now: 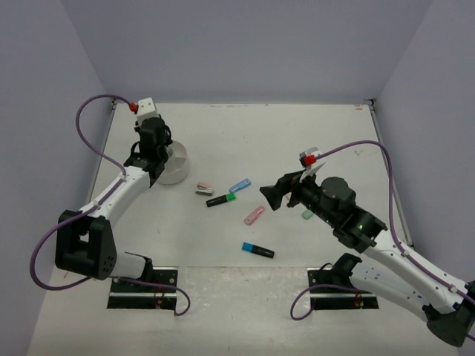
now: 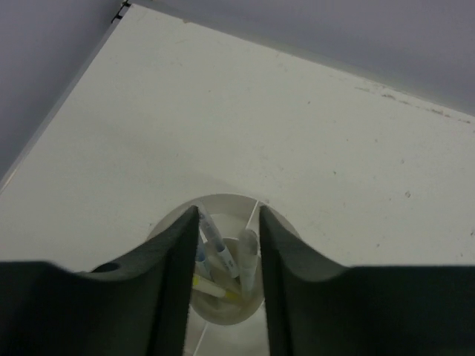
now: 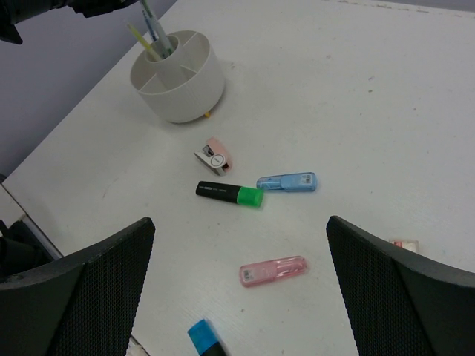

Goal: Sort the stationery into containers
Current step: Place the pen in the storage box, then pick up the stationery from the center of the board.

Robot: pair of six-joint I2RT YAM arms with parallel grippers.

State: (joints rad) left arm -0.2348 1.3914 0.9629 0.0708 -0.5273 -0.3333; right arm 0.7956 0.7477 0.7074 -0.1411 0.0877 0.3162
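The white cup point(image 1: 177, 166) stands at the back left and holds several thin pens point(image 2: 223, 256); it also shows in the right wrist view point(image 3: 182, 81). My left gripper point(image 1: 157, 157) hangs right over it, open and empty point(image 2: 228, 213). On the table lie a pinkish stapler point(image 3: 214, 156), a black highlighter with a green end point(image 3: 228, 193), a blue marker point(image 3: 287, 182), a pink marker point(image 3: 272, 271) and a black highlighter with a blue end point(image 1: 257, 251). My right gripper point(image 3: 241, 226) is wide open and empty above the pink marker point(image 1: 254, 215).
A mint marker point(image 1: 306, 213) lies half under my right arm. A small eraser point(image 3: 407, 243) lies by the right finger. Purple walls close in the table's left, back and right sides. The cup is split into compartments.
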